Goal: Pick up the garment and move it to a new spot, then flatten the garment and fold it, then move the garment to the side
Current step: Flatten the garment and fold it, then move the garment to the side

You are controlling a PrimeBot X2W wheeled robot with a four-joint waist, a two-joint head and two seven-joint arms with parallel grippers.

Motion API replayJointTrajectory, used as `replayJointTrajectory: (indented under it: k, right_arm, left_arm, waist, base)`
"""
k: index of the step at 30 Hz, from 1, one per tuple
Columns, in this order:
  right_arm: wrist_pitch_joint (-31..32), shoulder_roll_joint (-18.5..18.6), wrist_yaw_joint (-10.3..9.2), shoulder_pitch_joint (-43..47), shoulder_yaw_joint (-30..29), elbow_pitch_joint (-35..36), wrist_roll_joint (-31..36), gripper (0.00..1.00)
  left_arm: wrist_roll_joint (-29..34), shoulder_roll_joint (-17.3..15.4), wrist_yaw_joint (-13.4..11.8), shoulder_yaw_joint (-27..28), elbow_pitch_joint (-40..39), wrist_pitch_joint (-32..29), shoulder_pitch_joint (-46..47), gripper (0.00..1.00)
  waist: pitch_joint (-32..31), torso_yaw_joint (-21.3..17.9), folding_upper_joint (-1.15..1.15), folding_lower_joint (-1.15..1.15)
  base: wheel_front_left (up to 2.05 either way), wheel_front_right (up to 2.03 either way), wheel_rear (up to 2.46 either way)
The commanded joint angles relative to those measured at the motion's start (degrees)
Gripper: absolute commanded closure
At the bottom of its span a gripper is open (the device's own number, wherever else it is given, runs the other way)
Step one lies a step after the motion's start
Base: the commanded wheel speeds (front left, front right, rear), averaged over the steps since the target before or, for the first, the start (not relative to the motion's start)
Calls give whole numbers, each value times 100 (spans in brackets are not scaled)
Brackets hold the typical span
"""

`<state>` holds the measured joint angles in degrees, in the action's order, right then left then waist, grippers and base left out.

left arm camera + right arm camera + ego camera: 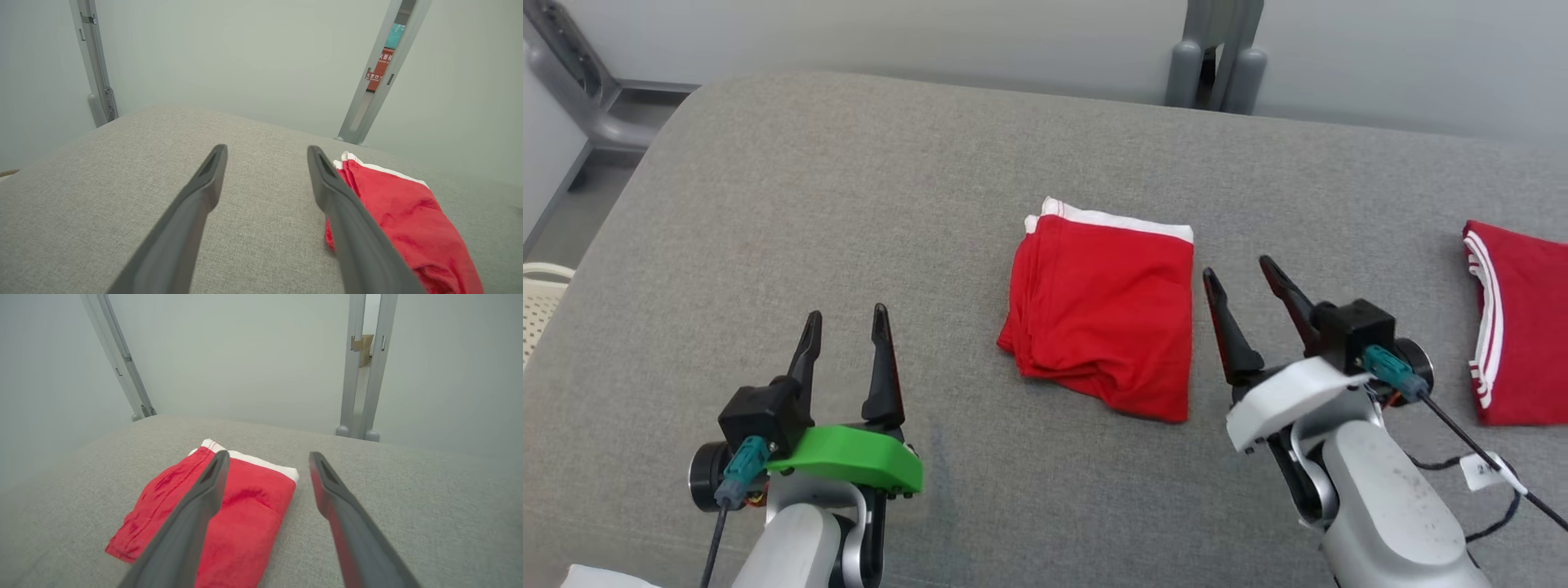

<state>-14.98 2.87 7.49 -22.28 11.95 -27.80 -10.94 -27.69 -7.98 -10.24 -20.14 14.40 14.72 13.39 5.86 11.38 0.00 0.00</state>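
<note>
Head view gives us the grey fabric-covered worktop (809, 204) with the red garment (1103, 327) lying folded near its middle, a compact rectangle with a white waistband (1119, 219) along its far edge. Our right gripper (1236, 266) hovers just beside the garment's right edge, its two dark fingers spread wide with nothing between them. In the right wrist view one finger overlaps the red cloth while the other stands over bare fabric, and we cannot tell whether either tip touches anything. Our left gripper (846, 312) sits well to the garment's left above bare worktop, equally wide open and empty. The left wrist view shows the garment just past its right finger. A second red garment (1523, 327), trimmed with white stripes, lies folded at the picture's right edge, well apart from the first. A white lattice basket (543, 298) shows beyond the worktop's left side.
</note>
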Motion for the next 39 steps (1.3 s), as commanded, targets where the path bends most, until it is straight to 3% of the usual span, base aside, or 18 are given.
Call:
replayJointTrajectory:
  k: [1,12,39]
  right_arm:
    - [-19,6,-1,252,-167,147,48,0]
    - [-24,8,-1,1420,-846,945,-68,0]
    - [11,10,-1,1736,-1099,1234,9,0]
  left_arm:
    - [-27,4,27,0,42,14,-156,0]
    - [-84,20,87,-96,215,30,-477,0]
    - [-135,-89,9,-117,159,43,-582,0]
  waist:
    - [-279,-268,0,0]
    - [-605,-532,0,0]
    - [-617,-574,0,0]
  base:
    - [0,0,0]
    - [0,0,0]
    - [0,0,0]
